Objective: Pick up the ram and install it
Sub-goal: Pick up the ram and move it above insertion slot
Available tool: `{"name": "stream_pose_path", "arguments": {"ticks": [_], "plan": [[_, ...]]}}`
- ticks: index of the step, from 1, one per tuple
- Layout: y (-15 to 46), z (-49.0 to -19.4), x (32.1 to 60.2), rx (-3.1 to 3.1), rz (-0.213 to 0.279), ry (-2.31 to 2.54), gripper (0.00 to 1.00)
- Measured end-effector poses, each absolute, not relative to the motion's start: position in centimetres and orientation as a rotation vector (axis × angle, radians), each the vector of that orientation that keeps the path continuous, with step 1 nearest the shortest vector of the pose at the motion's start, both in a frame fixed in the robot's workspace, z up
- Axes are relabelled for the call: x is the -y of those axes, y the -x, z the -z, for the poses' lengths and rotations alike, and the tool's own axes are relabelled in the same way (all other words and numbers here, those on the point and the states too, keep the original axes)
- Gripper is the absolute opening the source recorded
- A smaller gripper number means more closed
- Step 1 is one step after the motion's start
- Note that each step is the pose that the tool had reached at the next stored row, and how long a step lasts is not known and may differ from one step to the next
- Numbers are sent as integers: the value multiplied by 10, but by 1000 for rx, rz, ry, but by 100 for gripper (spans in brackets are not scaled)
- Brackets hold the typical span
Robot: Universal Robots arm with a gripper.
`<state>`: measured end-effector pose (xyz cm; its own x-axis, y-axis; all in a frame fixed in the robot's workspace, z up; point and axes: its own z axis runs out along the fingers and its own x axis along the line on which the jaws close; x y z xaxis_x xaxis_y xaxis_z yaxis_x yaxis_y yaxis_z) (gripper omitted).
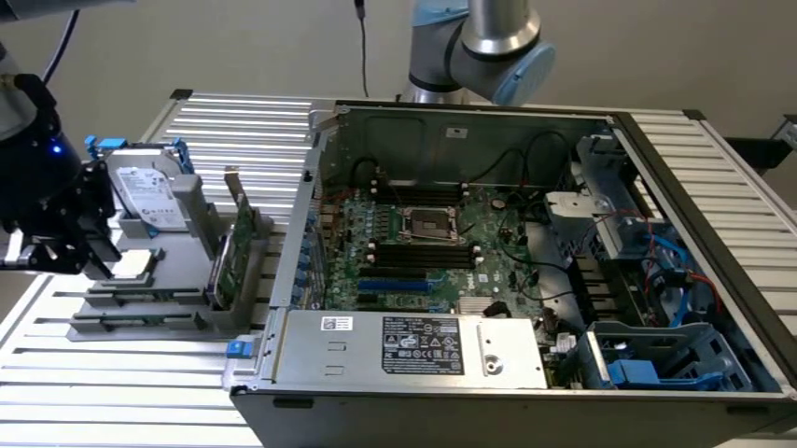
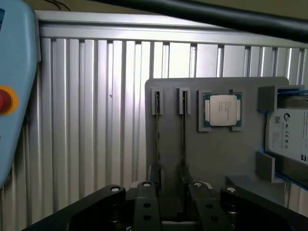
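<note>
Wall (image 1: 224, 42) at the back is plain beige-grey, matte, spanning 10 to 2 o'clock in the exterior view. One black cable (image 1: 362, 47) drops straight down it at 12 o'clock. The bench is a table (image 1: 722, 159) of ribbed bare aluminium slats running roughly 9 to 3 o'clock, with a black cap (image 1: 182, 94) on the far corner at 10 o'clock and another at 2 o'clock. Strong glare on the slats at 7-8 o'clock, washed near white; the rest is evenly lit with soft shadows. Dark block (image 1: 762, 149) past the table edge at 3 o'clock, can't tell what. Wrist view: same slats, with a beige strip beyond the table's edge.
</note>
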<state>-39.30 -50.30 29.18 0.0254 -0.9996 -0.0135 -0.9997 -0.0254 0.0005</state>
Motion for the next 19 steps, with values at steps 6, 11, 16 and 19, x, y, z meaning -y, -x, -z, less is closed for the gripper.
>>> {"name": "stream_pose_path", "arguments": {"ticks": [6,11,16,19], "plan": [[393,-281,503,-2174,-16,2256,31],[393,-272,503,-2163,-16,2265,31],[393,-263,503,-2156,-16,2272,31],[393,-257,503,-2154,-16,2274,31]]}}
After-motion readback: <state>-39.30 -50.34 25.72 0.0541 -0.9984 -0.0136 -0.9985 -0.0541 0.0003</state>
